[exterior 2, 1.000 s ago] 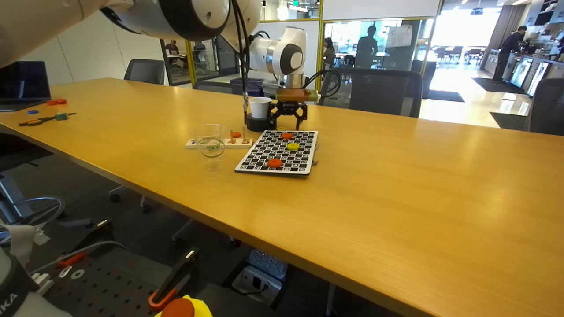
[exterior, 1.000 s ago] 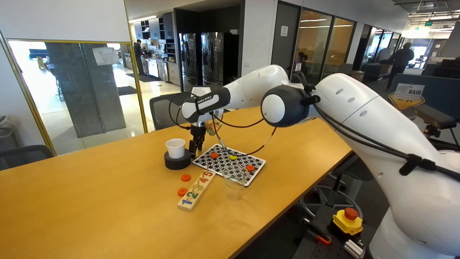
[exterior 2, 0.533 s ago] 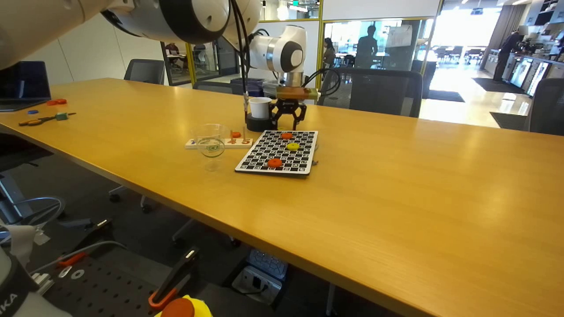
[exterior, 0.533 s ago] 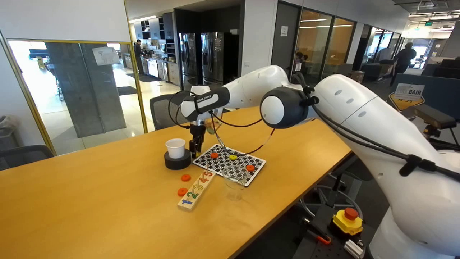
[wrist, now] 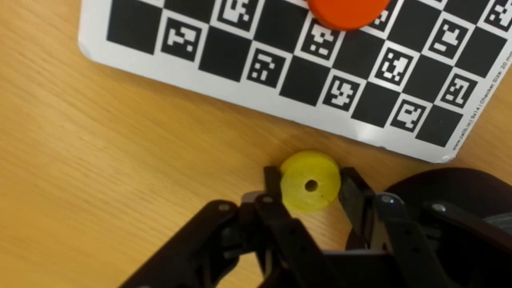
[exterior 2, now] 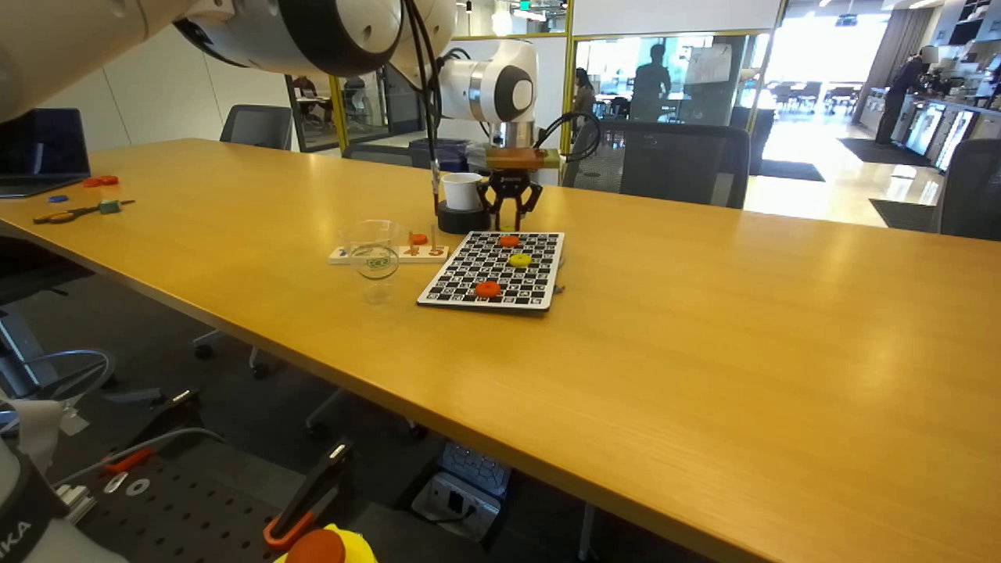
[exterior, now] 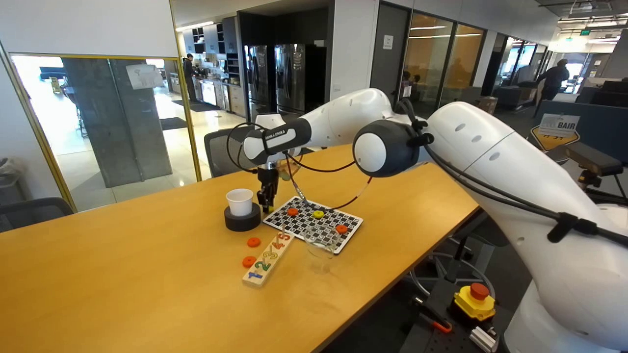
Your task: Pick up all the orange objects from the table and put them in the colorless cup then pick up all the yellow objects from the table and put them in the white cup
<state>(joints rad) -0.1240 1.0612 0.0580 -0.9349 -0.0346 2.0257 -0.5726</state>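
Observation:
In the wrist view, a round yellow piece (wrist: 312, 198) with a centre hole sits between the fingers of my gripper (wrist: 309, 179), which press on both its sides; whether it is one piece or two stacked I cannot tell. The white cup (exterior: 240, 202) stands on a black round base (exterior: 242, 220), close beside my gripper. Another yellow piece (exterior 2: 520, 260) lies on the checkered board, between two orange pieces (exterior 2: 509, 241) (exterior 2: 488, 289). Two more orange pieces (exterior: 253, 242) (exterior: 249, 262) rest on the table. The colorless cup (exterior 2: 375, 262) stands near the board's corner.
The checkered board (wrist: 192, 82) lies just beyond my fingertips. A wooden peg strip with numbers (exterior: 267, 260) lies beside it, pegs sticking up. Farther off are a laptop (exterior 2: 47, 148), red-orange items (exterior 2: 100, 181) and scissors (exterior 2: 70, 213). A cable hangs from the arm over the board.
My gripper's fingers have come together from both sides onto the yellow piece. Over the last half second the arm and gripper have shifted slightly up and to the left in both exterior views.

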